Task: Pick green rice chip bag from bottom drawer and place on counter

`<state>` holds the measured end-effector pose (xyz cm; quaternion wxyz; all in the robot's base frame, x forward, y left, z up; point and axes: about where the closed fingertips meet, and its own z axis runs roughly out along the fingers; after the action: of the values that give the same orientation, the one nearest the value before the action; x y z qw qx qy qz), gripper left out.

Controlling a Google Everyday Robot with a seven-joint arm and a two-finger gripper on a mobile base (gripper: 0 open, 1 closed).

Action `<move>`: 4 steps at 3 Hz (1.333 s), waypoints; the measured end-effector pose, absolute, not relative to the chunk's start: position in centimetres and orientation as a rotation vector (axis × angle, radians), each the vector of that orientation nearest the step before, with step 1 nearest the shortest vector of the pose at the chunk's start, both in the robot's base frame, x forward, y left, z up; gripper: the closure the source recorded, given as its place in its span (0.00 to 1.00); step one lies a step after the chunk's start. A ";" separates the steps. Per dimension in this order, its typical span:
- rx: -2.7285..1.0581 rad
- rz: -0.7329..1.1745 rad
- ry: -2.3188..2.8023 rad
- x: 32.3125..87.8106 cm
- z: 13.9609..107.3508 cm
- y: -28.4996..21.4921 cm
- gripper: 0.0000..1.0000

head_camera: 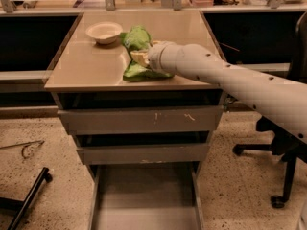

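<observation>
The green rice chip bag [136,38] is crumpled and sits in my gripper [139,57] over the middle of the beige counter [86,66]. Its lower end [141,74] touches or nearly touches the counter top. My gripper reaches in from the right on the white arm [230,78], and its yellowish fingers [138,56] are shut on the bag's middle. The bottom drawer [144,195] stands pulled open below, and its grey floor shows nothing on it.
A white bowl [104,31] stands on the counter's back left, just left of the bag. Two upper grey drawers [139,120] are slightly open. A black office chair [288,162] stands at the right. Black stand legs [26,198] lie on the floor at the left.
</observation>
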<state>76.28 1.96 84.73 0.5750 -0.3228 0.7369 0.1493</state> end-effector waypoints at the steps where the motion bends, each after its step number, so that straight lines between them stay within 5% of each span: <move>1: -0.756 0.350 1.726 76.3 85.2 2.0 0.81; 4: -0.756 0.350 1.726 76.3 85.2 2.0 0.12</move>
<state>76.28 1.98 85.17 0.5749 -0.3228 0.7368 0.1493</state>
